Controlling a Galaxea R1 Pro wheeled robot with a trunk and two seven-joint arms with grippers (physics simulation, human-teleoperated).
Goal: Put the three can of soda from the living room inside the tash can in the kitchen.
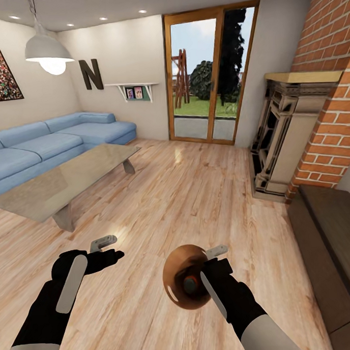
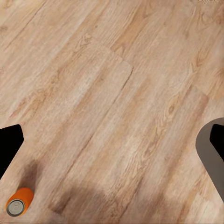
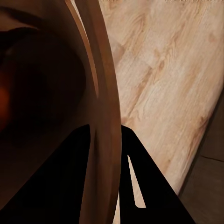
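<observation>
home liv. rm, sofa (image 1: 56, 142), fireplace (image 1: 285, 139)

My head looks down across the wood floor (image 1: 196, 194) — both wrists face that same floor, the right pressed close against the tash can (image 3: 105, 93).

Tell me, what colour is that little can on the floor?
Orange, with a silver top; the can of soda shows best in the left wrist view.

Black arms, grey-paneled forearms, white sleeves
</observation>
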